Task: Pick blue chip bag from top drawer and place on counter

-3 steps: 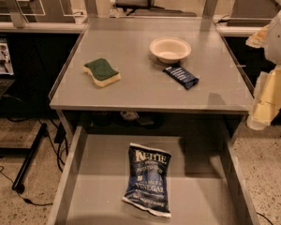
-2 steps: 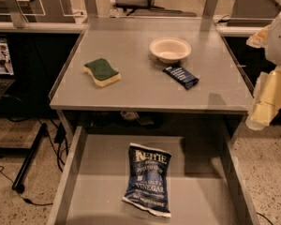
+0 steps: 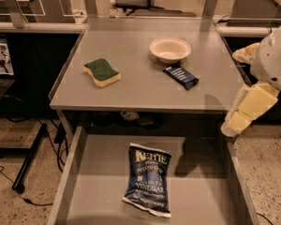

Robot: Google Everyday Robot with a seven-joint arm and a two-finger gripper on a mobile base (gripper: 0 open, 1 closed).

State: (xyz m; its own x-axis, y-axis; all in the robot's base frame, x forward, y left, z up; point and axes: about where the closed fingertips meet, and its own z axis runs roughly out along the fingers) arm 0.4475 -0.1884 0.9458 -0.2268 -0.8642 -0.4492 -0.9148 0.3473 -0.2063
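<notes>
Lying flat in the drawer [image 3: 203,191], long axis front-to-back, the bag [image 3: 147,179] is located low and left of the gripper [image 3: 234,123], held off the right edge of the desk [image 3: 140,95]; its open or closed state cannot be told.

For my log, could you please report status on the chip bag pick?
Gripper at far right, touching nothing. Dark blue crinkly Kettle chip bag lying flat in the wide grey metal top drawer, open. Nothing covering it.
</notes>
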